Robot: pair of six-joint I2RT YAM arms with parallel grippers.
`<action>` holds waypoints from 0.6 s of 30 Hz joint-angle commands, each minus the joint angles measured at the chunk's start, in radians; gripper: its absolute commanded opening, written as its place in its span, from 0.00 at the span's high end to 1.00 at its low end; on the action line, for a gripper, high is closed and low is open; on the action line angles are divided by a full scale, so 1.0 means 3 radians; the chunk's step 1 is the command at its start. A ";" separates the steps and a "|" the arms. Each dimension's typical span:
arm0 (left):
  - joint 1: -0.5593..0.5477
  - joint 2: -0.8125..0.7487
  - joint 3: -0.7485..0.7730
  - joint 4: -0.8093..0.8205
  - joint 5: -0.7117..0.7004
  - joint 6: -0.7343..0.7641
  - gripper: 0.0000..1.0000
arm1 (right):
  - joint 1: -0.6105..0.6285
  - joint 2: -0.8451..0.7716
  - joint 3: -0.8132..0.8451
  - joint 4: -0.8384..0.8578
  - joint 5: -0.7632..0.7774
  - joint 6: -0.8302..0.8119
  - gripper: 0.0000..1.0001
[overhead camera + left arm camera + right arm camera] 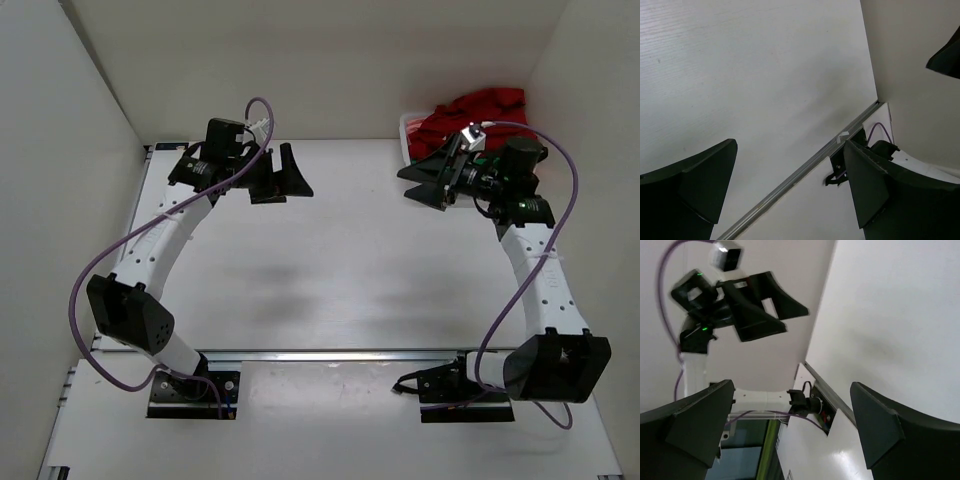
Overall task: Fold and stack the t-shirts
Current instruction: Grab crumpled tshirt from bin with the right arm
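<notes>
A dark red t-shirt (478,112) lies crumpled in a white basket (406,132) at the far right corner of the table. Some green and pink cloth shows beside it. My right gripper (425,183) hovers just in front of the basket, open and empty; the right wrist view (790,435) shows only table and the other arm between its fingers. My left gripper (282,180) is at the far left-centre of the table, open and empty; the left wrist view (790,190) shows bare table between its fingers.
White walls enclose the table on the left, back and right. A metal rail (330,354) runs along the near edge by the arm bases. Purple cables (100,270) loop off both arms.
</notes>
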 commanded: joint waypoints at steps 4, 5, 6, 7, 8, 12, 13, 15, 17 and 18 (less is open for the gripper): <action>-0.0029 -0.0108 0.0116 0.0094 0.0082 0.0106 0.01 | 0.0841 0.0575 0.1811 -0.1518 0.1109 -0.1012 0.01; -0.0049 -0.0102 0.0192 0.0089 0.0067 0.0132 0.02 | 0.0975 0.0698 0.1927 -0.1612 0.1146 -0.1135 0.00; -0.0074 -0.0087 0.0173 0.0074 0.0072 0.0147 0.01 | 0.1042 0.0734 0.2045 -0.1623 0.1146 -0.1187 0.01; -0.0069 -0.0087 0.0183 0.0109 0.0082 0.0107 0.02 | 0.1048 0.0740 0.2041 -0.1613 0.1172 -0.1193 0.01; -0.0024 -0.0087 0.0112 0.0114 0.0067 0.0020 0.01 | 0.1048 0.0704 0.2021 -0.1573 0.1167 -0.1177 0.01; 0.0181 -0.0220 -0.0215 0.0333 0.0168 -0.0175 0.01 | 0.0839 0.0658 0.1903 -0.1470 0.1030 -0.1213 0.35; 0.0196 -0.0265 -0.0282 0.0425 0.0199 -0.0185 0.01 | 0.0681 0.0638 0.1812 -0.1470 0.0958 -0.1188 0.42; 0.0212 -0.0286 -0.0288 0.0457 0.0210 -0.0196 0.20 | 0.0380 0.0643 0.1674 -0.1323 0.0627 -0.1157 0.81; 0.0247 -0.0286 -0.0283 0.0401 0.0164 -0.0190 0.71 | 0.0098 0.0607 0.1377 -0.1113 0.0564 -0.1101 1.00; 0.0253 -0.0322 -0.0283 0.0401 0.0133 -0.0216 0.90 | -0.0004 0.0556 0.1305 -0.0940 0.0624 -0.1126 0.99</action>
